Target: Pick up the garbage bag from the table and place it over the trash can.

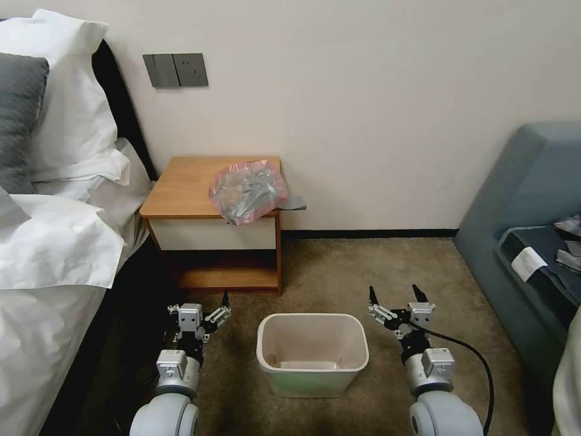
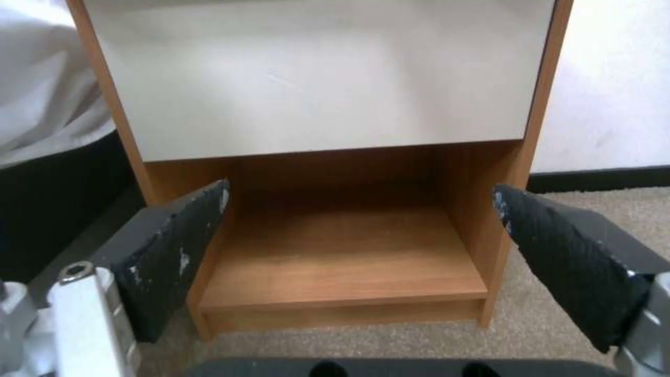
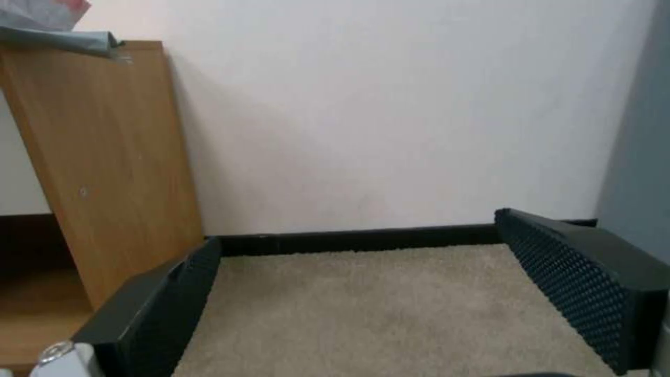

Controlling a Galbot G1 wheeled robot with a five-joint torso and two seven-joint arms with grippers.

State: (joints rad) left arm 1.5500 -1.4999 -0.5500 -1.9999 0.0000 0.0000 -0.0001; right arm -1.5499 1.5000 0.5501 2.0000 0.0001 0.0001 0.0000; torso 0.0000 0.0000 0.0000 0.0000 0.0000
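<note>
We are seeing the garbage bag (image 1: 248,191) lying on the table's (image 1: 181,191) right front corner, frame centre | left gripper (image 1: 213,312), spread, sitting nearer below it | right gripper (image 1: 394,298), spread, waiting beside the trash can (image 1: 312,354).

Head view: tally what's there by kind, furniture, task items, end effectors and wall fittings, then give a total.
Furniture: 3, the table, the bed, the sofa
Task items: 2, the garbage bag on the table, the trash can on the carpet
End effectors: 2, left end effector, right end effector, both open
Wall fittings: 1, the switch panel
Total: 8
</note>
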